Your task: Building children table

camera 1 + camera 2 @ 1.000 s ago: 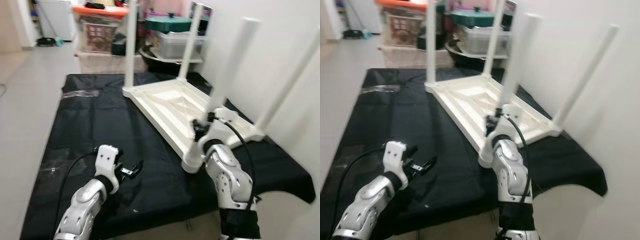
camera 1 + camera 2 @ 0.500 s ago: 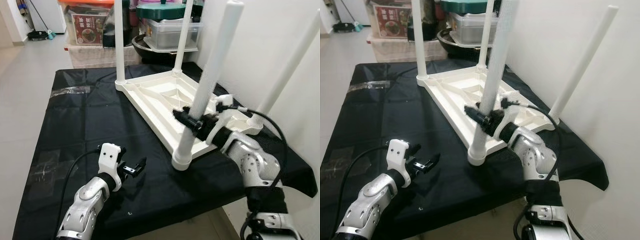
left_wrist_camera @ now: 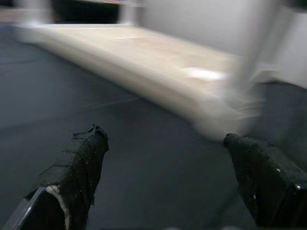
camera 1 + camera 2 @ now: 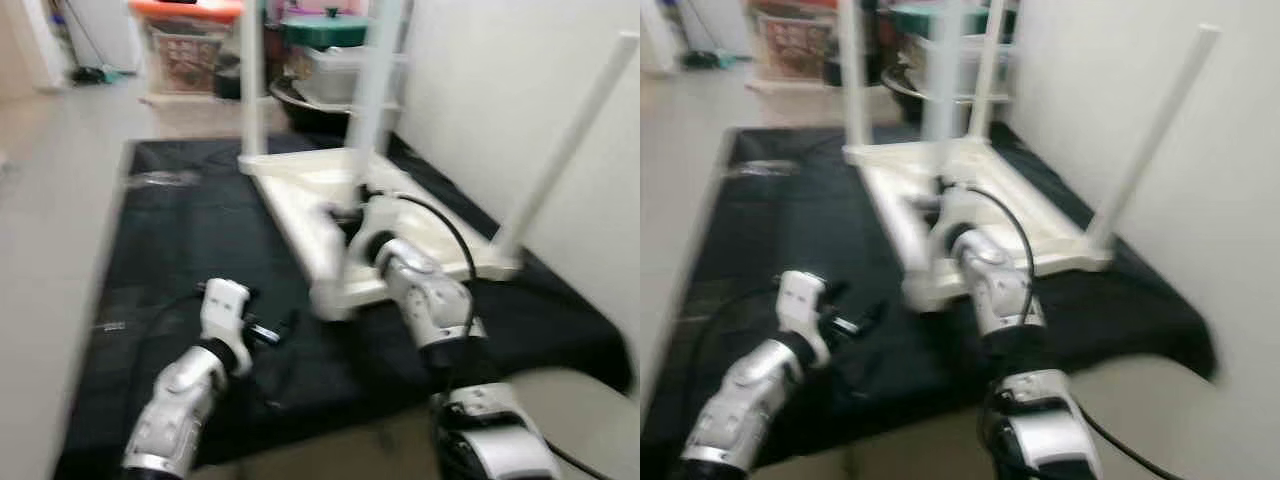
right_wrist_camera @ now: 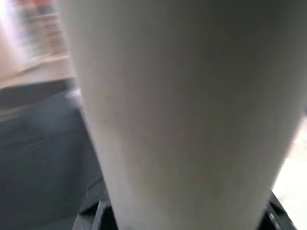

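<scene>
On a black cloth (image 4: 180, 230) spread over the work table, a white children's table (image 4: 330, 200) is laid upside down, its legs pointing up. The near-corner leg (image 4: 355, 150) is gripped by the right gripper (image 4: 352, 222) just above its socket; in the right wrist view the fingers are closed around it. The left gripper (image 3: 168, 158) is held open and empty above the cloth, near that corner. Leg fitting appears under way; twisting or pressing the leg home is probably needed next.
</scene>
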Tool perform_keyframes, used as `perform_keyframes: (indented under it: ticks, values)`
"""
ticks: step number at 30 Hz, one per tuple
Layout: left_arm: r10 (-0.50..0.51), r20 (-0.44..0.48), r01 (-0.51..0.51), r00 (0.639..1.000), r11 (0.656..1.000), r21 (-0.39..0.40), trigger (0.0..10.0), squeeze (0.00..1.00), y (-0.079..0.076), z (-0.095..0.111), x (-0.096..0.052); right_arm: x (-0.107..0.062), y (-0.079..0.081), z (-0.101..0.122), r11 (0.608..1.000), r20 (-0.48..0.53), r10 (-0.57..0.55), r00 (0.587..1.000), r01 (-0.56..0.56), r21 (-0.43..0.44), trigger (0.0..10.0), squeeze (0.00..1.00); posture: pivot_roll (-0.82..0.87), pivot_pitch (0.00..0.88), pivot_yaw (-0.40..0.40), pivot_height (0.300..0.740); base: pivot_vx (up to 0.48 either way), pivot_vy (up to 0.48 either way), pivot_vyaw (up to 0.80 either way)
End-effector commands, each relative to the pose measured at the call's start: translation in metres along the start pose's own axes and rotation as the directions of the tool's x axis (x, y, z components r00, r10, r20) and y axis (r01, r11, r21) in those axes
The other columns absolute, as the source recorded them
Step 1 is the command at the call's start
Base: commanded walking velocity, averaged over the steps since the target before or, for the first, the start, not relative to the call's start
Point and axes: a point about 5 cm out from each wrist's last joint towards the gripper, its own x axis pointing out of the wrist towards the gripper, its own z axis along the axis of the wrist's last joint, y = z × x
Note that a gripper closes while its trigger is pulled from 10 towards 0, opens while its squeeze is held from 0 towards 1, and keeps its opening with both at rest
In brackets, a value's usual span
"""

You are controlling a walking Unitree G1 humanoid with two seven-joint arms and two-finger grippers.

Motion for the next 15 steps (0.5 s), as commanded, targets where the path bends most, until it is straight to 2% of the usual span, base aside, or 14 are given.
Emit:
perform_keyframes:
  ticks: [1, 2, 3, 4, 5, 6, 7, 9, 10, 11, 13, 14, 15]
  values:
    - [-0.005, -0.001, 0.005, 1.0, 1.0, 0.013, 10.0, 0.0, 0.0, 0.003, 0.003, -0.02, -0.017, -0.057, 0.992, -0.248, -0.12, 0.961, 0.11, -0.055, 0.0, 0.0, 0.07, 0.0, -0.088, 0.74, 0.0, 0.0, 0.0]
    - [-0.007, 0.001, 0.007, 1.0, 1.0, 0.012, 10.0, 0.0, -0.001, 0.004, 0.003, -0.029, -0.014, -0.054, 0.992, -0.219, -0.113, 0.969, 0.097, -0.081, 0.0, 0.0, 0.07, 0.0, -0.085, 0.74, 0.0, 0.0, 0.0]
    - [-0.007, 0.001, 0.007, 1.0, 1.0, 0.012, 10.0, 0.0, -0.001, 0.004, 0.003, -0.029, -0.014, -0.054, 0.992, -0.219, -0.113, 0.969, 0.097, -0.081, 0.0, 0.0, 0.07, 0.0, -0.085, 0.74, 0.0, 0.0, 0.0]
    - [-0.014, 0.001, 0.014, 1.0, 1.0, 0.009, 10.0, 0.0, -0.003, 0.004, 0.003, -0.037, -0.003, -0.048, 0.994, -0.191, -0.036, 0.981, 0.015, -0.109, 3.5, 0.0, 0.06, 0.0, -0.079, 0.74, 0.0, 0.0, 0.0]
    - [-0.019, -0.001, 0.019, 1.0, 1.0, 0.007, 10.0, 0.0, -0.003, 0.004, 0.003, -0.042, 0.006, -0.045, 0.991, -0.181, 0.034, 0.983, -0.057, -0.12, 3.5, 0.0, 0.06, 0.0, -0.077, 0.74, 0.0, 0.0, 0.0]
    - [-0.019, -0.001, 0.019, 1.0, 1.0, 0.007, 10.0, 0.0, -0.003, 0.004, 0.003, -0.042, 0.006, -0.045, 0.991, -0.181, 0.034, 0.983, -0.057, -0.12, 3.5, 0.0, 0.06, 0.0, -0.077, 0.74, 0.0, 0.0, 0.0]
    - [-0.022, -0.009, 0.022, 1.0, 1.0, 0.009, 10.0, 0.0, -0.003, 0.002, 0.003, -0.045, 0.017, -0.037, 0.98, -0.153, 0.131, 0.979, -0.151, -0.126, 10.0, 0.0, 0.05, 0.0, -0.073, 0.74, 0.0, 0.0, 0.0]
    - [-0.027, -0.006, 0.027, 1.0, 1.0, 0.007, 10.0, 0.0, -0.003, 0.004, 0.004, -0.046, 0.029, -0.023, 0.96, -0.086, 0.268, 0.96, -0.274, -0.063, 10.0, 0.0, 0.06, 0.0, -0.071, 0.74, 0.0, 0.0, 0.0]
    - [-0.029, -0.003, 0.029, 1.0, 1.0, 0.01, 10.0, 0.0, -0.003, 0.005, 0.005, -0.044, 0.03, -0.015, 0.947, -0.039, 0.316, 0.948, -0.318, -0.043, 10.0, 1.0, 0.06, 0.0, -0.075, 0.74, 0.0, 0.0, 0.0]
    - [-0.029, -0.003, 0.029, 1.0, 1.0, 0.01, 10.0, 0.0, -0.003, 0.005, 0.005, -0.044, 0.03, -0.015, 0.947, -0.039, 0.316, 0.948, -0.318, -0.043, 10.0, 1.0, 0.06, 0.0, -0.075, 0.74, 0.0, 0.0, 0.0]
    - [-0.027, 0.005, 0.027, 1.0, 1.0, 0.011, 10.0, 0.0, -0.003, 0.006, 0.006, -0.033, 0.032, -0.003, 0.942, 0.005, 0.333, 0.943, -0.333, -0.035, 10.0, 1.0, 0.06, 0.0, -0.087, 0.74, 0.0, 0.0, 0.0]
    - [-0.022, 0.02, 0.022, 1.0, 1.0, -0.001, 10.0, 0.0, -0.002, 0.009, 0.006, -0.028, 0.033, 0.009, 0.923, 0.029, 0.385, 0.923, -0.384, -0.022, 10.0, 0.0, 0.07, 0.0, -0.092, 0.74, 0.0, 0.0, 0.0]
    - [-0.022, 0.02, 0.022, 1.0, 1.0, -0.001, 10.0, 0.0, -0.002, 0.009, 0.006, -0.028, 0.033, 0.009, 0.923, 0.029, 0.385, 0.923, -0.384, -0.022, 10.0, 0.0, 0.07, 0.0, -0.092, 0.74, 0.0, 0.0, 0.0]
